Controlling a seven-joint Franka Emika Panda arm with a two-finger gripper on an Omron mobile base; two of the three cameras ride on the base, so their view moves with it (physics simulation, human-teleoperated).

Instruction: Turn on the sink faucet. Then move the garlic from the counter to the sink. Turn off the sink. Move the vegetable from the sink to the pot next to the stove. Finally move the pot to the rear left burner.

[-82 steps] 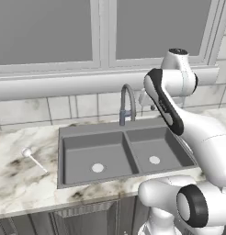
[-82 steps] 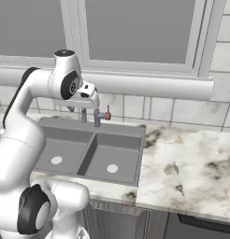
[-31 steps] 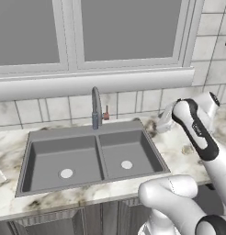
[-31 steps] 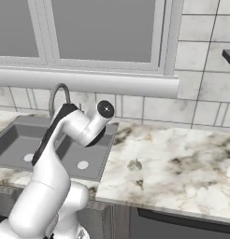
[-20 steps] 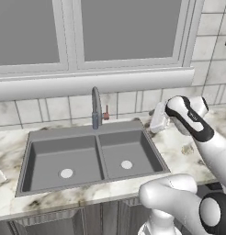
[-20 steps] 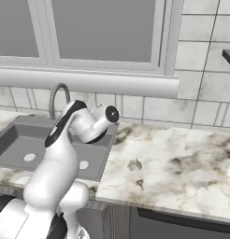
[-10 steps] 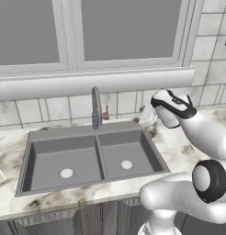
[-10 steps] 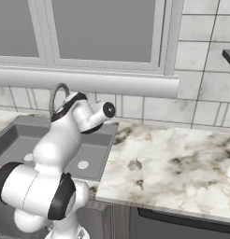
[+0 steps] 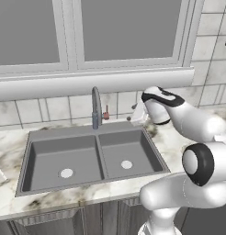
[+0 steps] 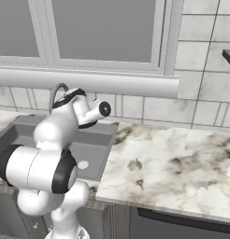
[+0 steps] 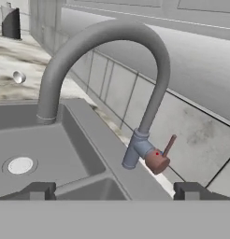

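One step of five is in hand, the first: turning on the faucet (image 11: 112, 60). No water runs from its spout, so I judge the tap still off. The jaws (image 11: 114, 190) stand wide and hold nothing; their two dark tips frame the view from the hand, and the faucet's reddish handle (image 11: 160, 158) lies just ahead of them, a little toward the right-hand tip, its thin lever standing up from the knob. From the left base camera the jaws (image 9: 134, 112) hover just beside the faucet, apart from it, over the rear rim of the sink (image 9: 64, 151). The garlic (image 11: 17, 77) is, I think, the small pale thing on the bench to the right of the sink. Next, the jaws need to ease forward to the lever and push it.
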